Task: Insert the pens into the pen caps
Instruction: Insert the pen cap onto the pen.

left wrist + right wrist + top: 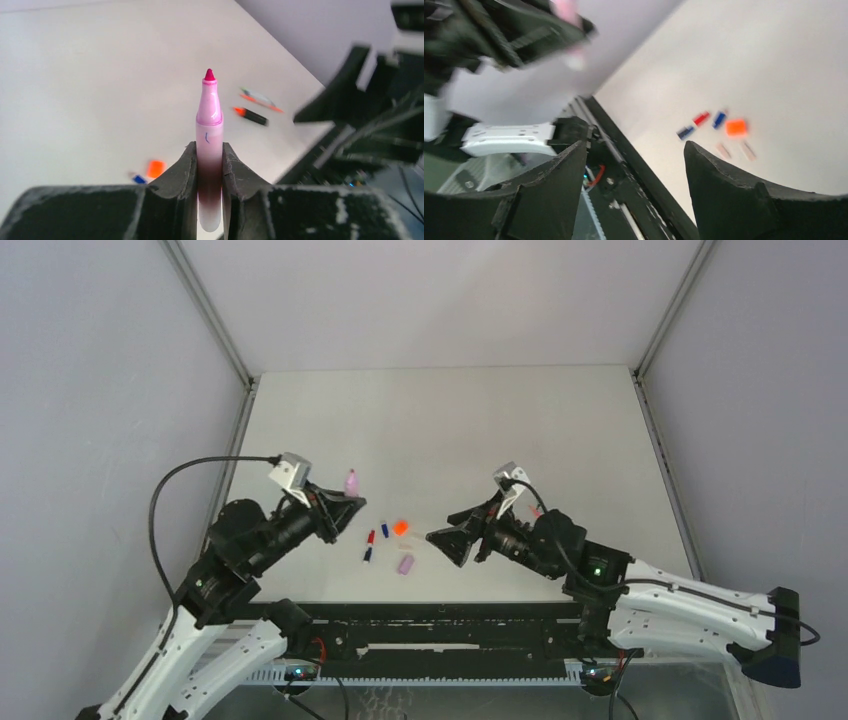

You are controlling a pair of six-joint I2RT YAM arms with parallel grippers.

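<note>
lilac-pink highlighter (209, 107) is sitting clamped in the left gripper (209, 152). the jaws are drawn in narrow and pressing on both sides of the barrel, and its lower part is sinking between the black fingers (185, 170). its long axis is running across the gripper's own line, with the bare magenta nib pointing up. from above, it is being held up off the table (450, 420) at the left side, with the nib tilting upward and toward the far edge. the right gripper (447, 543) is hanging over the middle of the table with its jaws spread wide, gripping nothing and touching nothing, its fingers aiming leftward. between the two grippers the caps are lying loose on the table. the orange cap (400, 527) is lying farthest back and the lilac cap (405, 564) nearer the front edge. a red cap (370, 537) and a blue cap (385, 530) are lying just beside each other to their left. two pale clear caps (723, 150) are showing blurred near the orange one. over by the right arm, the black orange-tipped highlighter (251, 116) and a thin pale pen (261, 99) are lying close together, roughly parallel.
</note>
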